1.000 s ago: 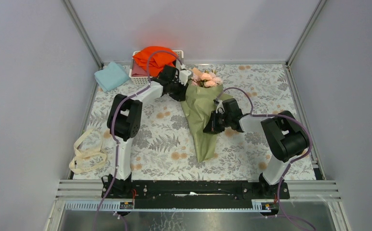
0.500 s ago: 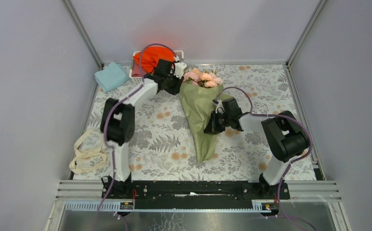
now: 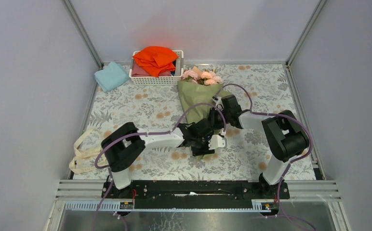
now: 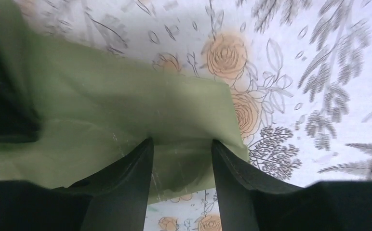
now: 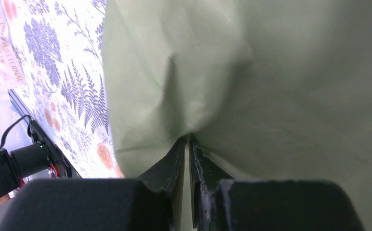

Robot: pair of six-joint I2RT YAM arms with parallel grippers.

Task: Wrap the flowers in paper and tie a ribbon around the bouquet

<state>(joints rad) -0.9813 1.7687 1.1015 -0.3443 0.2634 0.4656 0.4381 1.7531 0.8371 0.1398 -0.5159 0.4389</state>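
The ribbon (image 3: 85, 150) lies unused at the near left, well apart, so tying is not begun. The left gripper (image 4: 181, 142) holds its fingers apart over the narrow end of the bouquet (image 3: 193, 98), probably to take it. Further, the right gripper (image 5: 189, 140) is clamped on a fold of the paper (image 5: 271, 72), keeping the cone from unrolling. The flowers (image 3: 202, 75) lie at the far end.

the only lettering is on the ribbon (image 5: 6, 57), seen at the upper left edge of the right wrist view. 1 line of dark printed capitals runs along the cream strip. its last letters look like "ternal"; the letters before them are too small and blurred to make out. no other writing can be read.
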